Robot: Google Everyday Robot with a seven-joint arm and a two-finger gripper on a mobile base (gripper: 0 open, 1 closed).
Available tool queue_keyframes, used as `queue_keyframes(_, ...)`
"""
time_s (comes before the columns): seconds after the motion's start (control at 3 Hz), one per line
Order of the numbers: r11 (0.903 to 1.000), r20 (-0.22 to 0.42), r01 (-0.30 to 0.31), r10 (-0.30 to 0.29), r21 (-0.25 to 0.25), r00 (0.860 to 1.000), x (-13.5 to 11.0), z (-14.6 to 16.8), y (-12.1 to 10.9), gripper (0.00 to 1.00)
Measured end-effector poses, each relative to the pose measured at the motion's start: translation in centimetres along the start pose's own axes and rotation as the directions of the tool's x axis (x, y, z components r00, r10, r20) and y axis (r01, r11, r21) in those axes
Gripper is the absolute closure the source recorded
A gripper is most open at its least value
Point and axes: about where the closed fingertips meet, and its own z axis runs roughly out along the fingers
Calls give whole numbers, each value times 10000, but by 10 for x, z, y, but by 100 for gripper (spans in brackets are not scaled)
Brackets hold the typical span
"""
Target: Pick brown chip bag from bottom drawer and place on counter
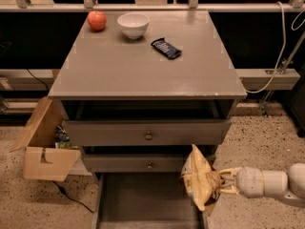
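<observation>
The cream-white gripper (its arm a paler grey-white) is low at the right edge of the dull grey bottom drawer, clamped on the brown chip bag, which is tan-yellow with dark brown patches. Above and left of the claw, the counter is plain matte grey. Farther up are a red apple, a white bowl and a dark blue wrapper with pale markings. Far left of the claw is a tan cardboard box. The floor is beige, speckled dark.
</observation>
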Motion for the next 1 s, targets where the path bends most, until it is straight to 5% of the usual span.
queue_keyframes(0.67,9877,-1297,1441,-1353,610,9823,-140,-55,-46,100)
queue_keyframes(1.0,9877,-1297,1441,-1353,610,9823,-140,-55,-46,100)
